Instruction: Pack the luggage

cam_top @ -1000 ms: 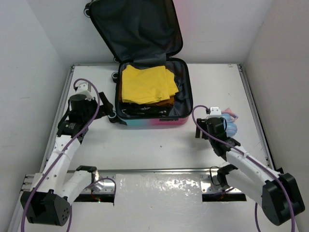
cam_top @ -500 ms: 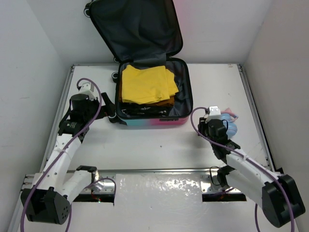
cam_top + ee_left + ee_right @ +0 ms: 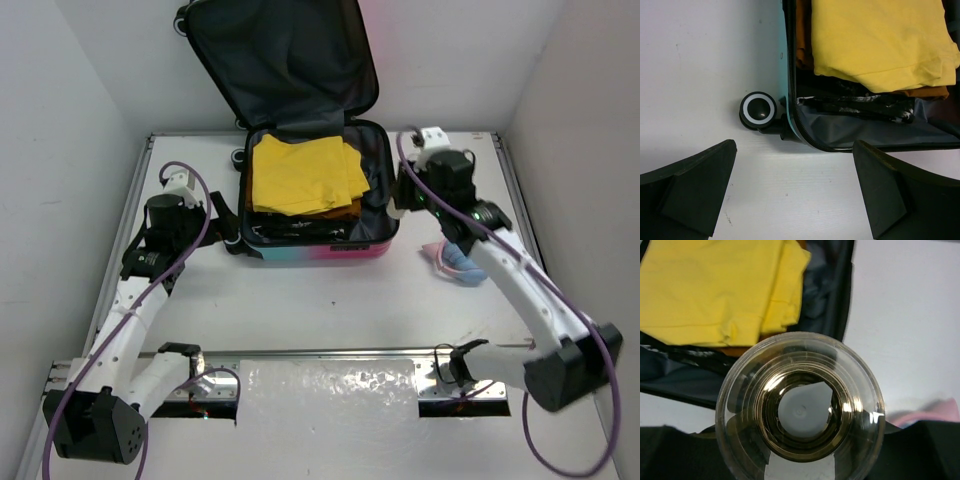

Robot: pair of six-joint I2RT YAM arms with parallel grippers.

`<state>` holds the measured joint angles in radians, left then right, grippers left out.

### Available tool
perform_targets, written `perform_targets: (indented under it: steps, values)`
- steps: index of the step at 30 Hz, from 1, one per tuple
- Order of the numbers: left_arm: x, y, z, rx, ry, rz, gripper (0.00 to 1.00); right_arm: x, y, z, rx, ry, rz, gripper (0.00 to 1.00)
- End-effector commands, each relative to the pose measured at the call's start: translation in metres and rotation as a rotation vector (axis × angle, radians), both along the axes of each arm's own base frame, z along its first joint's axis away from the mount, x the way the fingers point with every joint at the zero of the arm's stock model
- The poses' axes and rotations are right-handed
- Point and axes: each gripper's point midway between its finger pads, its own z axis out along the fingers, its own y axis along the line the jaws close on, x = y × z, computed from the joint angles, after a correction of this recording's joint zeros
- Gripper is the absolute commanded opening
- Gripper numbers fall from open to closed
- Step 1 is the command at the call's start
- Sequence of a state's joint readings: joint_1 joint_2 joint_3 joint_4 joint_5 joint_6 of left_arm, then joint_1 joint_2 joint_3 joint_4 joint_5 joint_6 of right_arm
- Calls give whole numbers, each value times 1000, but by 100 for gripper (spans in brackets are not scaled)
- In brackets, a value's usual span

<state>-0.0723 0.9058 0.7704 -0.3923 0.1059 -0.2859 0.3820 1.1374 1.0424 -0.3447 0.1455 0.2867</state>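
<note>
The luggage lay open at the far middle of the table, its lid raised against the back wall and showing dark grey lining, while the pink-to-teal shell faced the arms. Inside the base, a folded yellow garment lay on top, with an orange-brown garment beneath it and a black patterned item along the near side. At the near left corner of the case, one black wheel with a white ring rested on the table. The left gripper hovered just beside that corner, its jaws spread wide apart with nothing between them. The right gripper was raised over the right edge of the open case, its fingers clamped on a clear container, which the wrist camera saw end-on as a round transparent rim with a pale disc at its centre. On the table to the right of the case, well apart from it, lay a pink and blue cloth.
</note>
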Motion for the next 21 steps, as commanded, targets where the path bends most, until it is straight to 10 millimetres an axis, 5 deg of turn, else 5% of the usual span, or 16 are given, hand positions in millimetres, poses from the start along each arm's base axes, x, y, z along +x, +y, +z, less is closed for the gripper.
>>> perform_targets:
  steps: [1, 2, 4, 5, 6, 7, 9, 11, 12, 13, 14, 15, 16, 18, 21]
  values:
    - [6, 0, 12, 20, -56, -5, 100, 30, 34, 6, 10, 51, 121, 0]
    - [6, 1, 11, 22, -53, -6, 100, 44, 39, -22, -21, 126, 123, 0]
    - [6, 1, 10, 26, -47, -3, 100, 66, 42, -22, -63, 147, 118, 0]
    - [5, 1, 9, 26, -44, -3, 100, 73, 45, -32, -79, 178, 123, 0]
    - [6, 1, 8, 28, -40, -4, 100, 80, 45, -62, -126, 267, 120, 0]
    - [6, 1, 7, 27, -38, -5, 100, 94, 48, -52, -130, 250, 110, 0]
    - [6, 0, 6, 25, -35, -9, 100, 108, 48, -80, -163, 311, 91, 0]
    - [6, 0, 6, 26, -34, -11, 100, 125, 50, -82, -161, 308, 81, 0]
    - [6, 0, 5, 27, -31, -12, 100, 130, 50, -105, -181, 365, 75, 0]
    - [6, 0, 5, 27, -31, -13, 100, 142, 55, -99, -159, 351, 92, 0]
    - [6, -1, 4, 25, -28, -17, 100, 145, 55, -126, -176, 418, 86, 0]
    - [6, -1, 4, 26, -27, -20, 100, 151, 55, -112, -170, 392, 81, 6]
    - [6, -2, 3, 24, -24, -24, 100, 168, 56, -118, -187, 390, 64, 17]
    - [6, -3, 1, 24, -16, -28, 100, 173, 52, -125, -211, 426, 35, 60]
    - [6, -5, -1, 20, -8, -39, 100, 191, 48, -115, -222, 395, -8, 91]
